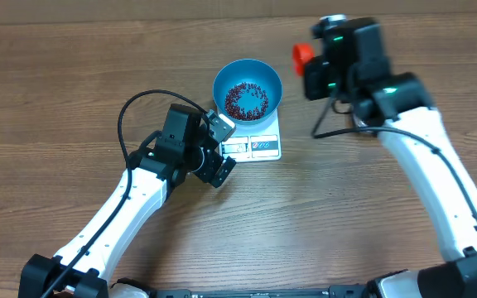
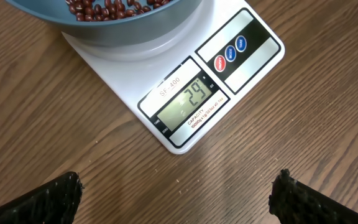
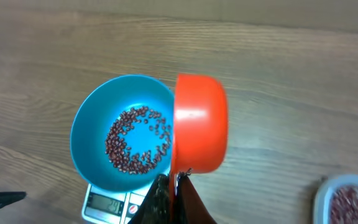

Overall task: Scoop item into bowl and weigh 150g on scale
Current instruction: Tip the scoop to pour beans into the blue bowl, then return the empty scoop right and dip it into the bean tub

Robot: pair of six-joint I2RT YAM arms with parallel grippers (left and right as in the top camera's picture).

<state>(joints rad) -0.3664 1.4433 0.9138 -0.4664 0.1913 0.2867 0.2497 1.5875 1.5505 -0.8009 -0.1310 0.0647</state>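
Observation:
The blue bowl point(image 1: 248, 71) stands on the white scale point(image 1: 265, 146), with a thin layer of dark red beans point(image 1: 247, 99) in its bottom. In the left wrist view the scale point(image 2: 241, 68) shows 29 in its display, just below the bowl point(image 2: 129, 31). My left gripper point(image 1: 221, 150) is open beside the scale's front left corner, fingertips point(image 2: 51, 199) wide apart over bare wood. My right gripper point(image 3: 176, 196) is shut on the handle of an orange scoop point(image 3: 199, 124). The scoop is tipped on its side next to the bowl's rim point(image 3: 89, 124).
A clear tub of beans point(image 3: 348, 200) peeks in at the bottom right corner of the right wrist view. The orange scoop point(image 1: 302, 55) hangs to the right of the bowl in the overhead view. Bare wooden tabletop point(image 1: 73, 83) surrounds the scale.

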